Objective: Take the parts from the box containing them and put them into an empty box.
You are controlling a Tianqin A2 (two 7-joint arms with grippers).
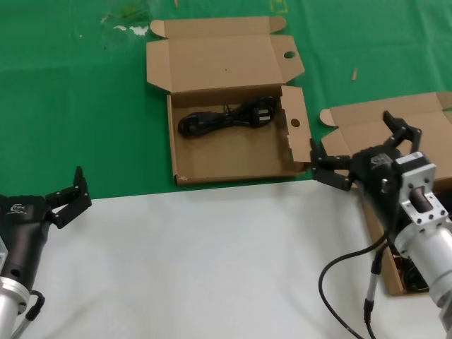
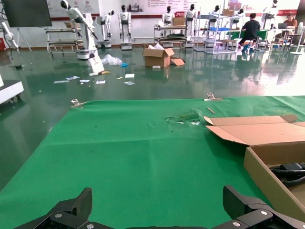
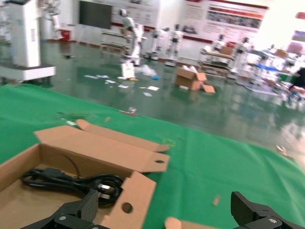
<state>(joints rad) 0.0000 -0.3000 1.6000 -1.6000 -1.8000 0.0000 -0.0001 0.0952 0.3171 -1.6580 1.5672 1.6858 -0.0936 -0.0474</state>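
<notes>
Holed box (image 1: 233, 134) sits open on the green cloth (image 1: 70, 106), lid flap (image 1: 222, 60) laid back, one round hole in the lid and one in the side flap (image 1: 295, 131). One cord (image 1: 226, 118) lies coiled inside along the far wall, plug end toward the side flap; the right wrist view shows the same cord (image 3: 71, 181) against the box's back wall, beside the holed flap (image 3: 131, 200). Plain box (image 1: 381, 131) stands to the right of the holed one, near it, mostly hidden behind the right arm; its contents cannot be made out from the head view. Right gripper (image 1: 364, 145) hangs over the plain box's far-left corner, fingers spread wide, nothing between them. Left gripper (image 1: 70, 194) hangs at the left, at the edge where green cloth meets the white surface (image 1: 212, 261), fingers apart and empty. Left wrist view shows the holed box's lid (image 2: 257, 131) and a bit of cord (image 2: 290, 171) inside the wall.
</notes>
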